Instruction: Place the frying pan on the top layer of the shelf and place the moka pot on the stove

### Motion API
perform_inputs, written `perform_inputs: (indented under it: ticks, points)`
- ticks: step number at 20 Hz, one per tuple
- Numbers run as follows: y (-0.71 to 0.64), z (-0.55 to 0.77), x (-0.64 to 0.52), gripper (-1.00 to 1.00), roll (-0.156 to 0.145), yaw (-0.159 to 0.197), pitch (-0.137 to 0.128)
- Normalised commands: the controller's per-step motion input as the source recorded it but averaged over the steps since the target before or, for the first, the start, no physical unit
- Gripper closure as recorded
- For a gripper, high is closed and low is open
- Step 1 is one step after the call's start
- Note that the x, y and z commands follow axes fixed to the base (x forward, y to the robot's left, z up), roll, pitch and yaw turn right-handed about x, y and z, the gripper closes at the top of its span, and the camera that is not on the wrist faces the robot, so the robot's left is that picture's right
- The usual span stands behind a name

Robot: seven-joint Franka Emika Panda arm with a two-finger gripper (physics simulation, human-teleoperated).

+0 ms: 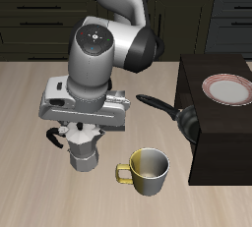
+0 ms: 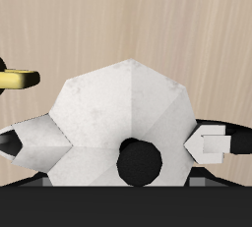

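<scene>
On the table point(image 1: 30, 123), the gripper point(image 1: 81, 136) straddles the moka pot point(image 1: 85, 156) beside a mug point(image 1: 148, 170).

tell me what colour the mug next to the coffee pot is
Yellow fading to grey. The mug shows best in the exterior view, beside the silver coffee pot.

The faceted metal moka pot point(image 1: 85, 156) is silver, pale grey-white in the wrist view point(image 2: 120, 113), with a round black lid knob point(image 2: 140, 161). The glossy mug point(image 1: 149, 170) is yellow shading to grey, and its handle point(image 2: 17, 78) is yellow. The boxy wooden shelf point(image 1: 218, 123) is dark brown-black. The round plate point(image 1: 229, 88) on its top is white with a red-pink rim band. The long-handled frying pan point(image 1: 179, 114) is black. The robot arm point(image 1: 106, 49) is white and light grey with a black joint section. The wooden table point(image 1: 30, 182) is light beige with fine streaked grain. The cabinets point(image 1: 39, 20) behind are dark, nearly black.
</scene>
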Motion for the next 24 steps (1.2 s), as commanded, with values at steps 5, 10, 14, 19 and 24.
perform_inputs:
  ticks: [5, 10, 14, 19, 24]
  points:
    - [0.08, 0.16, -0.3, 1.0, -0.106, 0.138, -0.071]
    - [0.0, 0.12, -0.3, 1.0, -0.016, -0.005, -0.088]
    - [0.07, -0.04, -0.31, 1.0, 0.034, 0.038, -0.065]
    - [0.08, -0.15, -0.2, 1.0, 0.039, -0.001, -0.027]
    - [-0.01, -0.08, -0.19, 1.0, -0.004, 0.012, -0.031]
